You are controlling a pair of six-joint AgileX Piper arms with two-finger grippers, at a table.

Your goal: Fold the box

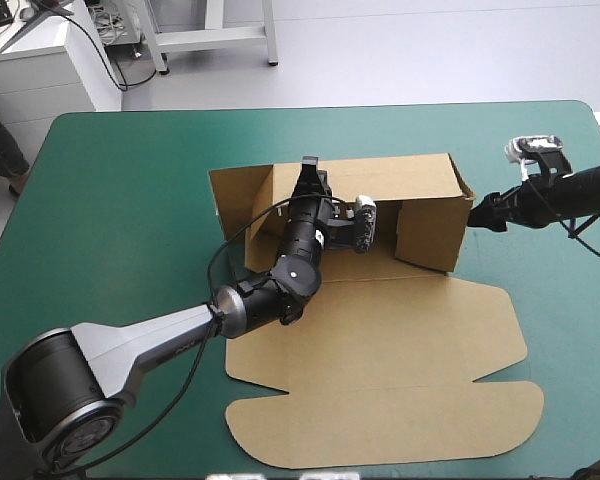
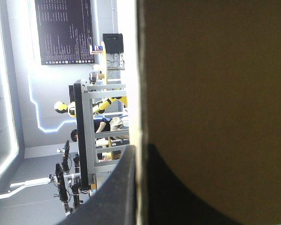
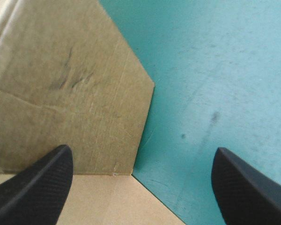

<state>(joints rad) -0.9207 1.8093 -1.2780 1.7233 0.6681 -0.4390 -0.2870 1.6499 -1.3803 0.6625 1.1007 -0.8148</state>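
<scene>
The brown box lies mid-table with its back wall and right side wall raised and the lid flat toward the front. My left arm reaches over the tray floor, and my left gripper sits at the back wall's top edge. In the left wrist view the box stands edge-on between my left gripper, which is shut on it. My right gripper is just outside the right side wall. It stands open, with a box flap ahead of one finger.
The teal-green cover stretches wide to the left of the box and along the far edge. To the right of the box a narrower strip of cover lies under my right gripper. The lid's front flap reaches near the table's front edge.
</scene>
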